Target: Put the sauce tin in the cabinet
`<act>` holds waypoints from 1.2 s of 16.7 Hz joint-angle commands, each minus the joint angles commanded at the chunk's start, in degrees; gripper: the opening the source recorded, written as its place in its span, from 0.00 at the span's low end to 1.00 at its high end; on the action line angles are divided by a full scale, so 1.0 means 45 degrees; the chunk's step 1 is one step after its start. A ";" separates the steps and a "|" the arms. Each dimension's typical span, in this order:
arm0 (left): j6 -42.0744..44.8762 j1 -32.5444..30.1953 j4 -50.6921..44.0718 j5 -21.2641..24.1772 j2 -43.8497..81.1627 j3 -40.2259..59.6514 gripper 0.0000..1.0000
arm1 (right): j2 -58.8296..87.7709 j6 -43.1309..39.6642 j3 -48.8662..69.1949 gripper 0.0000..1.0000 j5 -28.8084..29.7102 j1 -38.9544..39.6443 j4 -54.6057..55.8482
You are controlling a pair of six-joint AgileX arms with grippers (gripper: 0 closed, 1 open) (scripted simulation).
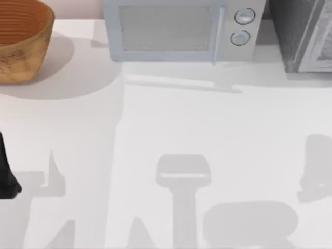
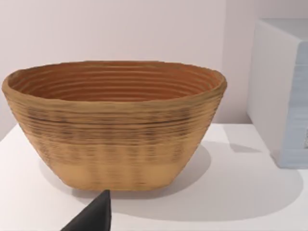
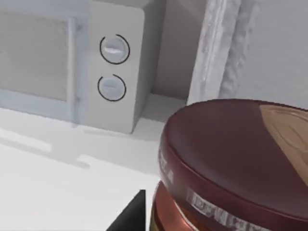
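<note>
Sauce tin [image 3: 231, 163] sits close before my right wrist camera, near the cabinet [image 3: 269, 53], beside the microwave [image 3: 108, 67]. I cannot tell either gripper's grip state; my left arm [image 1: 6, 176] is parked well left of the cabinet.

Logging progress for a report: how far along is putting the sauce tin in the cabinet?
Done: the sauce tin looks picked up, off the table, beside the right hand's fingertip. In hand: it hangs near the cabinet, beside the microwave. Left: getting it inside. Left arm sits parked at the table's left edge.
</note>
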 joint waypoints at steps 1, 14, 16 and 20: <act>0.0000 0.0000 0.0000 0.0000 0.0000 0.0000 1.00 | -0.0613 0.0625 -0.0522 0.00 0.0564 -0.0080 0.0336; 0.0000 0.0000 0.0000 0.0000 0.0000 0.0000 1.00 | -0.0587 0.1852 -0.0395 0.00 0.1763 0.0013 0.0487; 0.0000 0.0000 0.0000 0.0000 0.0000 0.0000 1.00 | 0.0410 0.1870 0.0951 0.00 0.1897 0.0153 0.0101; 0.0000 0.0000 0.0000 0.0000 0.0000 0.0000 1.00 | 0.2509 0.1906 0.4076 0.00 0.2213 0.0442 -0.0712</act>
